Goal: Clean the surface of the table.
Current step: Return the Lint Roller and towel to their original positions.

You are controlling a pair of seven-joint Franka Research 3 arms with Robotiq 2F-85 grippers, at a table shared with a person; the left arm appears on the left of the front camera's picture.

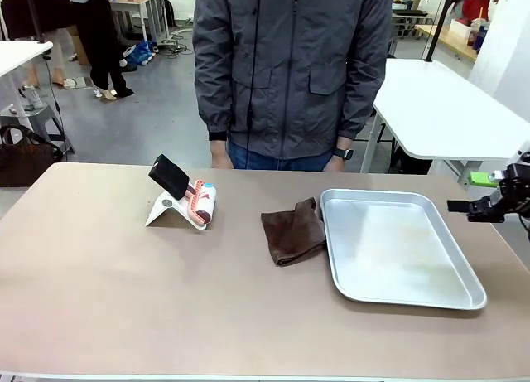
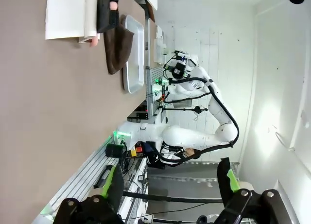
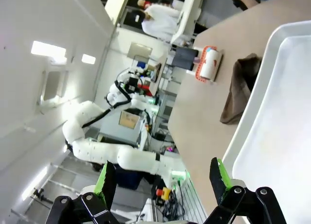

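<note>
**Operator:** While I had both arms parked, the right gripper (image 1: 484,206) sat off the right end of the worktop (image 1: 166,299), its fingers (image 3: 219,178) spread wide with nothing between them. From the right wrist camera they pointed across a silver tray (image 3: 291,112) toward the rest of the surface.

**Colleague:** And the left?

**Operator:** The left gripper (image 2: 170,187) was likewise apart and empty, hanging off the left end and looking down the worktop's length.

**Colleague:** Where did the thing to be cleaned lie from each?

**Operator:** The worktop ran long-side left to right between the two arms, so each set of fingers faced inward along its long axis. A brown cloth (image 1: 294,231) lay crumpled near the middle, touching the tray's left rim. Further left stood a white stand (image 1: 170,212) carrying a black-headed brush (image 1: 170,176), with a small white and red roll (image 1: 203,204) just beside it. A person (image 1: 290,67) stood at the far edge, hands down.

**Colleague:** Which arm did you judge better placed?

**Operator:** I reckoned the right arm was nearer the cloth, though it would have had to reach over the tray. The left had an open run of bare surface, but a longer one.
</note>
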